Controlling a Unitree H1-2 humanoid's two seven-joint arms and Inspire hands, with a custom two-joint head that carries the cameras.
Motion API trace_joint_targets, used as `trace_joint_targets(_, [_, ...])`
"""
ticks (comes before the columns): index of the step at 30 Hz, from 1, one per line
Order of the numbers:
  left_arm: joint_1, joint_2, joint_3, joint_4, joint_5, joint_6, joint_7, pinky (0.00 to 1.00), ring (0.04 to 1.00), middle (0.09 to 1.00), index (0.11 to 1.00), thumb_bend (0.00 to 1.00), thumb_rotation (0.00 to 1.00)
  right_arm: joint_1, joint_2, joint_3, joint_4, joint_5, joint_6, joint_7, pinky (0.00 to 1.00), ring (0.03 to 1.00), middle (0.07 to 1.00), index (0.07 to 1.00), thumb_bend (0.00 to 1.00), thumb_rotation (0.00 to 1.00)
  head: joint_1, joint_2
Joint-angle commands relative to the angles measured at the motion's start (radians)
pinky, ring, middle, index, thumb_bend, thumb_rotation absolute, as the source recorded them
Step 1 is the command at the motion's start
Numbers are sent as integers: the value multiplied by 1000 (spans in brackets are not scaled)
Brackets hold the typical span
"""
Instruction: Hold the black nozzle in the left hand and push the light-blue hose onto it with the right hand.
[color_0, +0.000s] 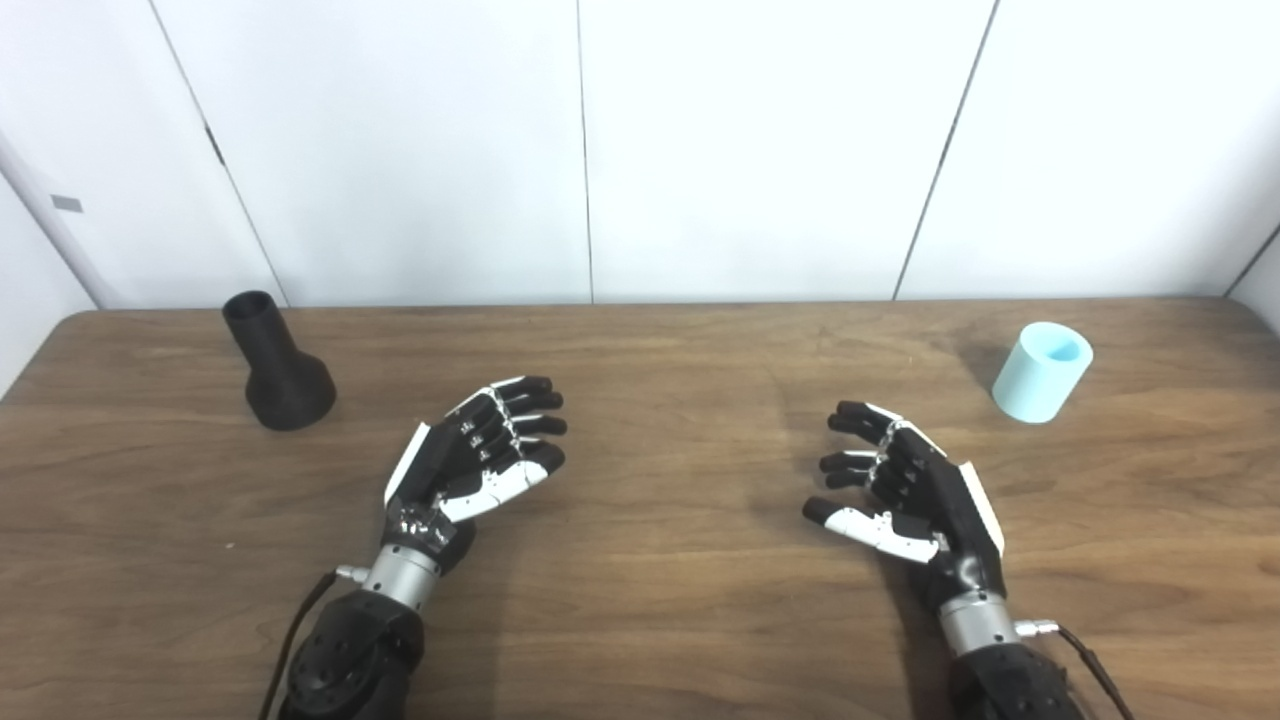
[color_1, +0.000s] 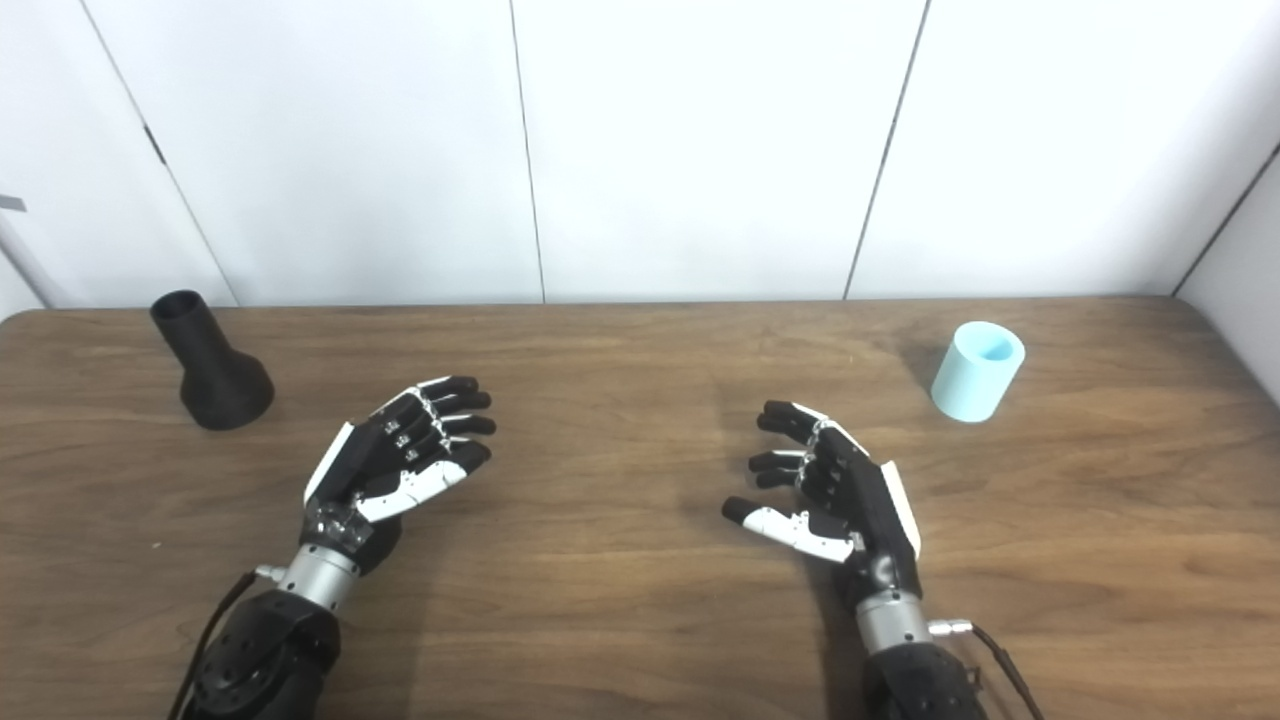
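The black nozzle (color_0: 275, 365) stands upright on its wide base at the far left of the wooden table (color_0: 660, 590), narrow open end up. The light-blue hose (color_0: 1042, 372), a short hollow cylinder, stands upright at the far right. My left hand (color_0: 475, 455) is open and empty over the table's middle left, to the right of and nearer than the nozzle. My right hand (color_0: 905, 485) is open and empty at the middle right, to the left of and nearer than the hose. Neither hand touches anything.
White wall panels (color_0: 600, 150) rise just behind the table's far edge. The nozzle (color_1: 208, 365) and the hose (color_1: 978, 371) both stand near that far edge, wide apart from each other.
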Motion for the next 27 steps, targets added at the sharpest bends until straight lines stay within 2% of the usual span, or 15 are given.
trace_joint_targets(1, [73, -1, -1, 73, -6, 3, -3, 570, 660, 719, 703, 681, 34, 5, -4, 0, -13, 0, -17, 4, 554, 588, 738, 722, 738, 35, -1, 1])
trace_joint_targets(16, [72, -1, -4, 73, 1, 3, 0, 569, 660, 721, 703, 675, 28, 6, -3, -1, -19, 1, -2, 2, 519, 581, 740, 723, 741, 53, 11, 3])
trace_joint_targets(19, [72, -9, -10, 75, 10, 2, 7, 572, 662, 722, 702, 676, 29, 5, -14, -5, -8, 7, -18, 11, 512, 578, 741, 725, 726, 26, 91, -10])
trace_joint_targets(21, [74, -21, -17, 76, 23, -1, 19, 569, 663, 716, 698, 686, 29, 8, -27, -13, 1, 20, -28, 21, 480, 578, 747, 727, 729, 42, 176, -24])
trace_joint_targets(22, [74, -27, -22, 81, 34, -10, 26, 564, 666, 714, 698, 682, 14, 12, -32, -17, -2, 28, -26, 26, 475, 580, 752, 728, 730, 48, 195, -27])
trace_joint_targets(25, [68, -45, -35, 110, 51, -31, 33, 558, 668, 707, 698, 703, 37, 14, -57, -27, 6, 34, -37, 38, 564, 601, 769, 744, 704, 26, 280, -51])
trace_joint_targets(27, [62, -57, -41, 132, 59, -43, 41, 562, 666, 707, 700, 714, 82, 11, -72, -33, 27, 24, -55, 36, 601, 622, 767, 746, 697, 60, 327, -72])
